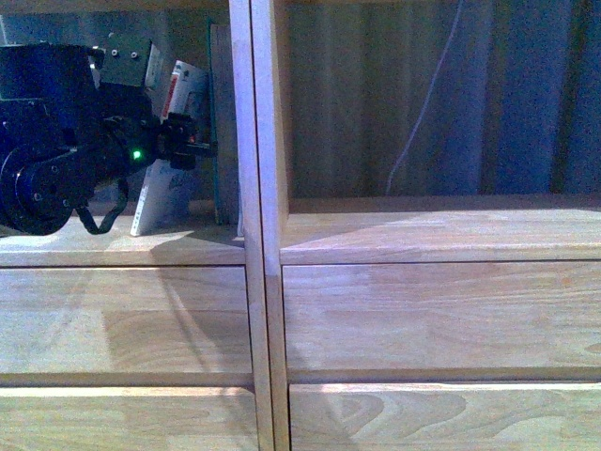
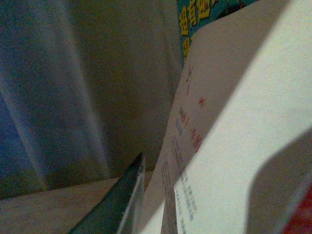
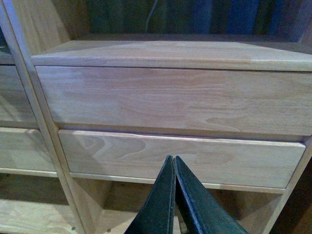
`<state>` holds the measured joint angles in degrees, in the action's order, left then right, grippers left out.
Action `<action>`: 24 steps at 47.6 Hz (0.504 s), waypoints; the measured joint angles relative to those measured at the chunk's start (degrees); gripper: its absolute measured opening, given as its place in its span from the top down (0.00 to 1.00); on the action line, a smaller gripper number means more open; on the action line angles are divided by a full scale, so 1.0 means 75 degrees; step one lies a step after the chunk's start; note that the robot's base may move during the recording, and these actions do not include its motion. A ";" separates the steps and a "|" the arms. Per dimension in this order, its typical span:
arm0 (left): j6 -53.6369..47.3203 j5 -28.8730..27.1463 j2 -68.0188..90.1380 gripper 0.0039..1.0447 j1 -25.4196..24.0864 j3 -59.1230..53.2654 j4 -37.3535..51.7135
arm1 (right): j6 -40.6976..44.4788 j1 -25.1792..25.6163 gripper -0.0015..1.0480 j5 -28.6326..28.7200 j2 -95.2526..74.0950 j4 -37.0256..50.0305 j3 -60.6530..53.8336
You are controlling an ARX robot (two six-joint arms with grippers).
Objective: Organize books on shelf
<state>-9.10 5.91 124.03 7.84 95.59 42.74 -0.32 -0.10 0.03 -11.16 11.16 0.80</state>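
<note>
Left pincer (image 1: 183, 141) grips white book (image 1: 164, 193), leaning in left shelf (image 1: 254, 141) bay; right pincer (image 3: 174, 195) closed, idle. Tip upright against green book (image 1: 215, 122) before release.

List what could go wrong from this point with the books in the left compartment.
1. The white paperback leans tilted, its foot out on the shelf board; it may slide flat if the left gripper lets go.
2. The green-edged book stands close beside it against the divider; a push could knock it.
</note>
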 joint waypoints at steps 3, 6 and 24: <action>0.0055 -0.0020 0.0000 0.49 0.0003 -0.0064 0.0000 | 0.0000 0.0000 0.97 0.0000 0.0082 -0.0087 0.0000; 0.0122 -0.0058 -0.0012 0.38 0.0003 -0.0131 0.0044 | 0.0000 0.0000 0.97 0.0000 0.0527 -0.0624 0.0003; 0.0726 -0.0388 -0.1046 0.07 -0.0248 -0.1740 0.0361 | 0.0000 0.0000 0.97 0.0000 0.1445 -0.1475 0.0003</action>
<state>-3.66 3.01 116.18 5.98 82.54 45.45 -0.32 -0.10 0.03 -0.32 0.10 0.82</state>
